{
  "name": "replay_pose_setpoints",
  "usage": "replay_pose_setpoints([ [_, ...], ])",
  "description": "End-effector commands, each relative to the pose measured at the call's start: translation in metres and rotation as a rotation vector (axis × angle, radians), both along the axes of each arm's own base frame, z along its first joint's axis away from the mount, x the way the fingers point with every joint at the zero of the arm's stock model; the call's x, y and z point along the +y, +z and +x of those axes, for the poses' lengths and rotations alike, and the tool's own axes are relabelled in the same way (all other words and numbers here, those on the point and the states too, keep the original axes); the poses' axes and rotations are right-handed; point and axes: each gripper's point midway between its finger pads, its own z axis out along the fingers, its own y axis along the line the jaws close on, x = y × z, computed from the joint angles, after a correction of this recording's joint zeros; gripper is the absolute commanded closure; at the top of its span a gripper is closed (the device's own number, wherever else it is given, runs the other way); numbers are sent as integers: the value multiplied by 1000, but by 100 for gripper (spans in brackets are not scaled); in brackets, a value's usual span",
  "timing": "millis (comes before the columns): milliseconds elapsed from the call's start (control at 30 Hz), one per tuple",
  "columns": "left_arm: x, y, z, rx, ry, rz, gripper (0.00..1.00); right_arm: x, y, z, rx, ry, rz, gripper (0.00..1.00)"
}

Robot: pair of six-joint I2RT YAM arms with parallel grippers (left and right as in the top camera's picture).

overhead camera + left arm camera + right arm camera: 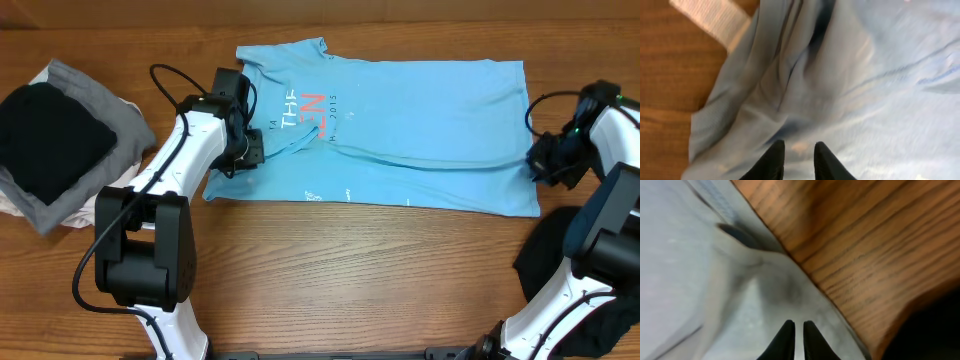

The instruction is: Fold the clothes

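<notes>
The left hand (pixel 258 150) is covering a patch of the T-shirt (pixel 420 120), whose small print is showing too tiny to read. The right arm (pixel 610 220) is hiding much of the black garment (pixel 545 260). The left wrist view is blurring.

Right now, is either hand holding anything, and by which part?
Neither holds the light blue T-shirt: the left hand is part open above the lettered end, the right hand is shut, empty, above the edge of the plain end.

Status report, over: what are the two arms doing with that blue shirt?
Left end effector part open over T-shirt, collar end. Right end effector shut, empty, over hem end. T-shirt lying on table. Clothes pile and black garment lie aside.
</notes>
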Motion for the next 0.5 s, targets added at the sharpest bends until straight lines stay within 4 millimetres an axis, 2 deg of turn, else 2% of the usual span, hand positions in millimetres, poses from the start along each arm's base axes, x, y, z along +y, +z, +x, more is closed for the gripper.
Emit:
replay_pose_setpoints([
  [0,-2,-12,-2,8,-21,-3,75,6,-13,-9,18,16,7,90],
  [133,0,-24,-13,37,-21,2,75,8,-25,-15,23,47,10,90],
  [400,8,-60,-56,147,-16,21,73,18,-37,-39,93,61,43,90],
  [467,14,-66,-65,170,-7,49,75,22,-38,-47,123,61,56,93],
])
